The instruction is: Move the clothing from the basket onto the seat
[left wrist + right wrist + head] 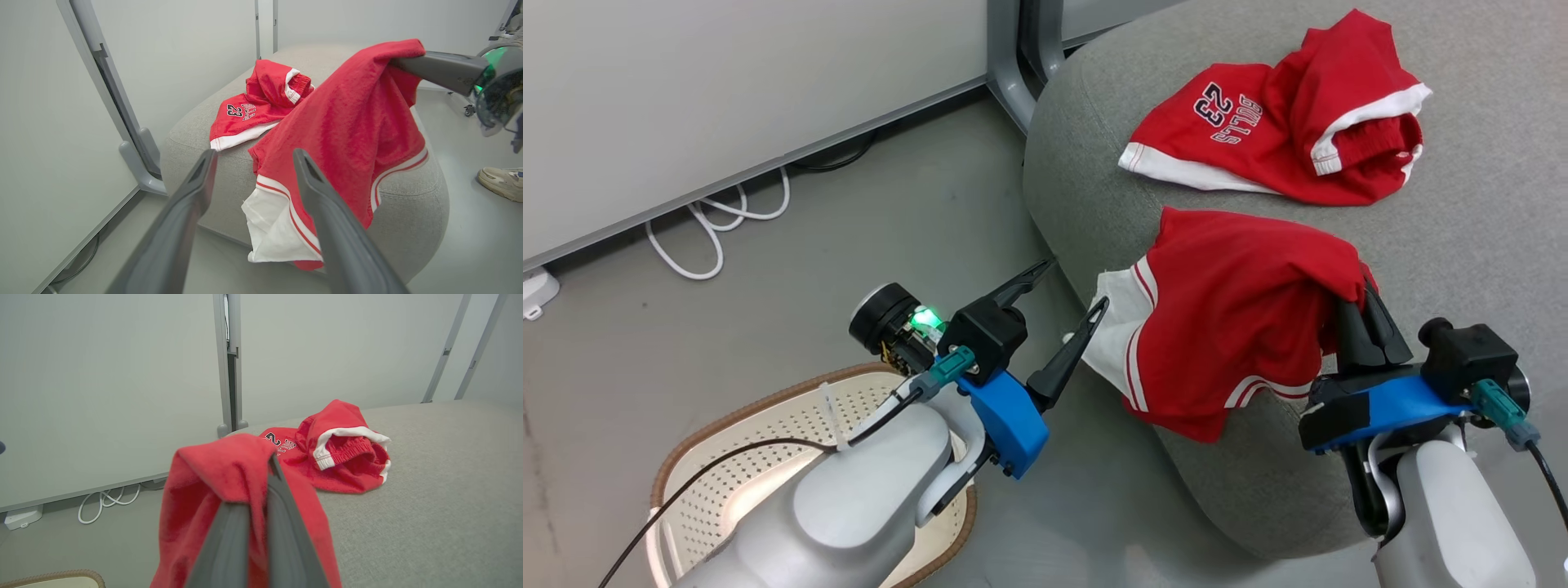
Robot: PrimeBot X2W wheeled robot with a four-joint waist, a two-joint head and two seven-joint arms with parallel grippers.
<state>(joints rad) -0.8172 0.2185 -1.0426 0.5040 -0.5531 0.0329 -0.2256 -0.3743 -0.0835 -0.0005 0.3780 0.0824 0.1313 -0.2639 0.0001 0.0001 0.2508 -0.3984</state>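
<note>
Clenching the rumpled red, white-striped garment (1233, 318), right pincer (1366, 294) hovers; left pincer (1076, 282) gapes.

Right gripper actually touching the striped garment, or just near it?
Touching. The right wrist view shows the right gripper shut on the striped garment, red cloth pinched between its fingers and draped over them.

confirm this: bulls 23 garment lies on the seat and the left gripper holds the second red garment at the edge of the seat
Wrong gripper. The head view shows the right gripper shut on the second red garment at the edge of the seat; the left gripper is open, holding nothing. The Bulls 23 garment lies on the seat.
</note>
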